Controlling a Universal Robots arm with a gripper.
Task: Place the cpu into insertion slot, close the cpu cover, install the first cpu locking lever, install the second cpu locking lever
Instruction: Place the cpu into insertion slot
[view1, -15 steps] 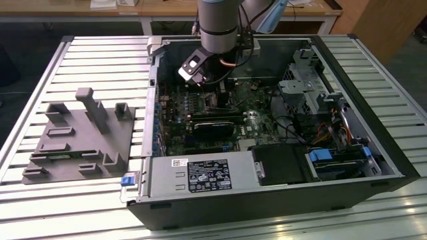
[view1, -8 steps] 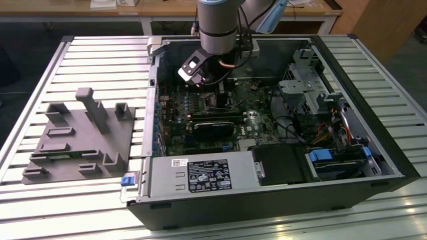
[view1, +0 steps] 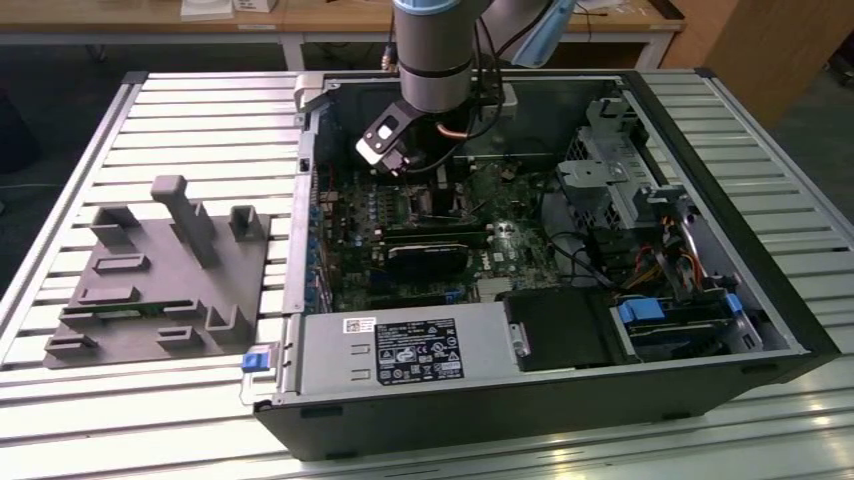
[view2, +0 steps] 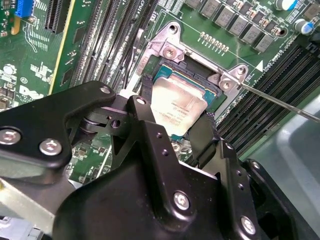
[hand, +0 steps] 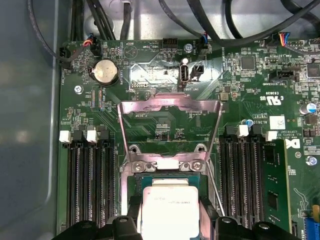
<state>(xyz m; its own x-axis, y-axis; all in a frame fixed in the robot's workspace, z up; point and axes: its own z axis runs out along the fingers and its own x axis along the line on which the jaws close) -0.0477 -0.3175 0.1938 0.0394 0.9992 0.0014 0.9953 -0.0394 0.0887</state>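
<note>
Cpu (view2: 177, 105) sits at the insertion slot (view2: 170, 70), clamped by its edges between the pincer's (hand: 171, 227) closed-in fingers; the cpu cover (hand: 170, 104) stands flipped open.

The exterior view looks down at a slant from high up onto the open computer case (view1: 534, 400) lying on a slatted table (view1: 200, 100). It stands far enough back to take in the whole case and the arm (view1: 434, 40) reaching into it. Both wrist views sit close over the green circuit board (hand: 250, 80). The first wrist view faces it almost straight on. The second wrist view is nearer and slanted, looking past the black gripper (view2: 172, 115). Both share the chip (hand: 170, 207), its socket (view2: 147, 87) and the long black slots (hand: 90, 185) alongside. In the exterior view that board is a small patch below the arm.
</note>
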